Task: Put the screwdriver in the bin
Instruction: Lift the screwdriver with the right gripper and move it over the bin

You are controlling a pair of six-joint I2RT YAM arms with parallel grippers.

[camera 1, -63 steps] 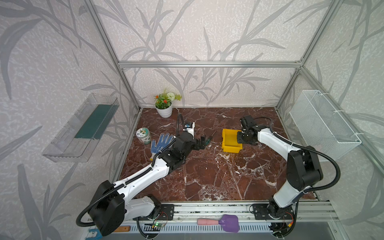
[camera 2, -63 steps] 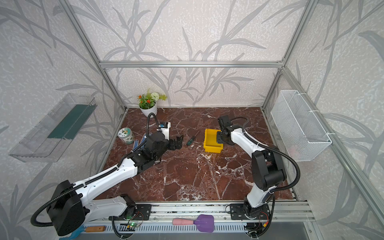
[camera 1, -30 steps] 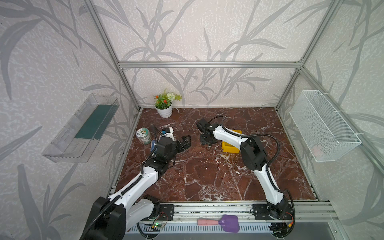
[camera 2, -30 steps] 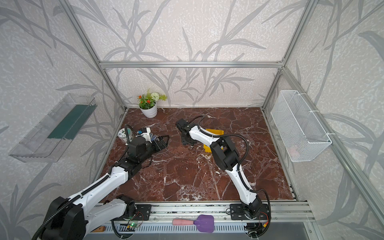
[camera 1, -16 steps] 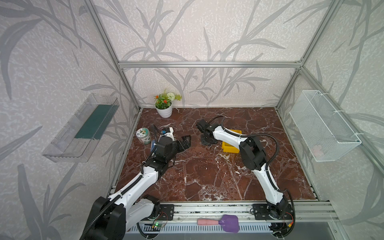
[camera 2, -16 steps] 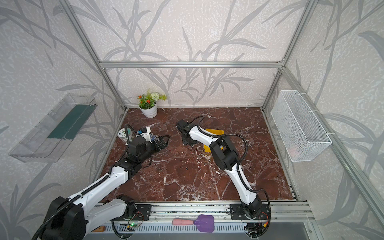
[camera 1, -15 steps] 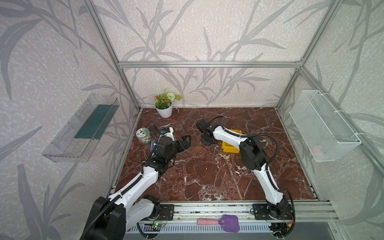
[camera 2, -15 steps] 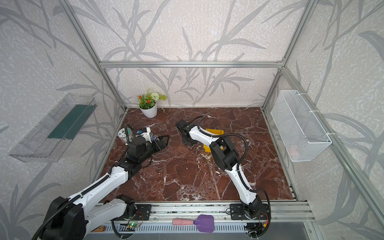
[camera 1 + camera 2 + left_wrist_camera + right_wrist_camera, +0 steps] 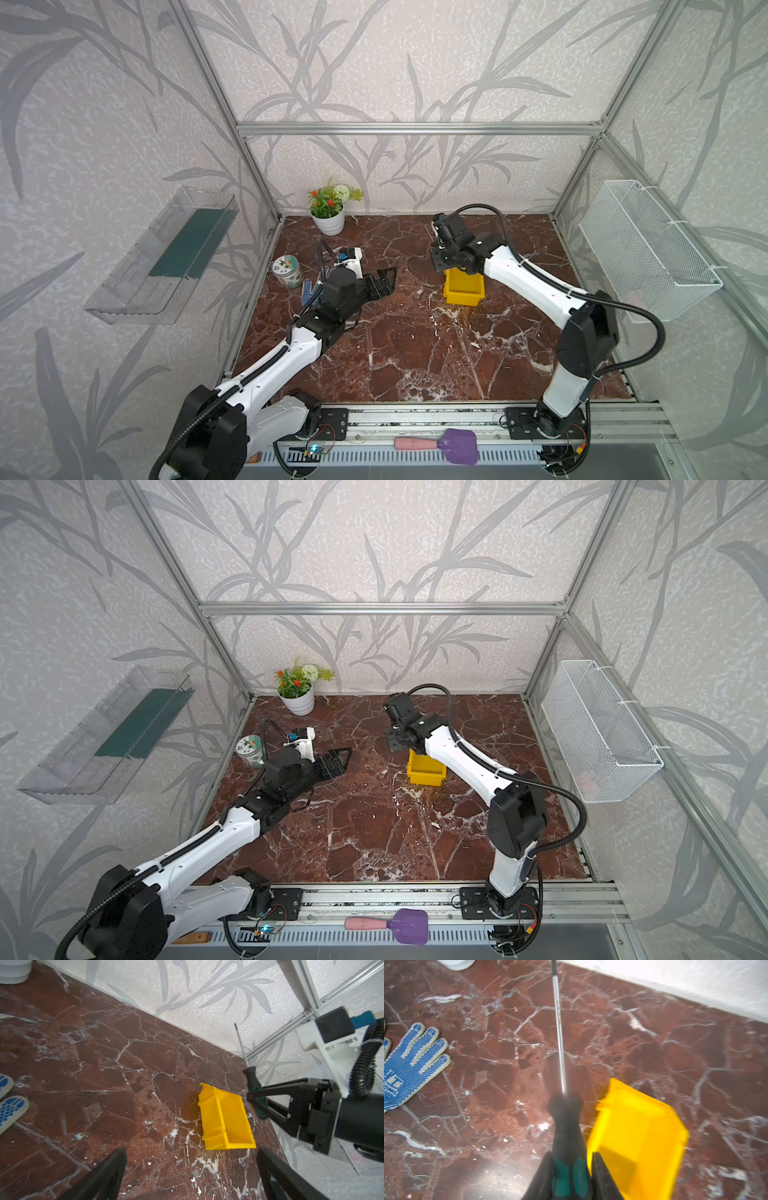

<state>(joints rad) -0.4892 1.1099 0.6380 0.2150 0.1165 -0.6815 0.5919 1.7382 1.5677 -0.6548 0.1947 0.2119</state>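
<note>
floor (image 9: 415, 353): red-brown marble | walls (image 9: 415, 62): leaf-print | right end effector (image 9: 571, 1159) pinching screwdriver (image 9: 566, 1124) | left end effector (image 9: 191, 1150) spread

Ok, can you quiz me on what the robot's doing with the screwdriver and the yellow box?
1. True or false: the screwdriver already lies inside the yellow bin.
2. Which part of the screwdriver does the right gripper clamp? A the metal shaft; B the green-and-black handle; C the tip.
3. Fill in: the left gripper has its jaws ___ and holds nothing.
Key: 1 false, the yellow bin is empty; 2 B; 3 open.
</note>
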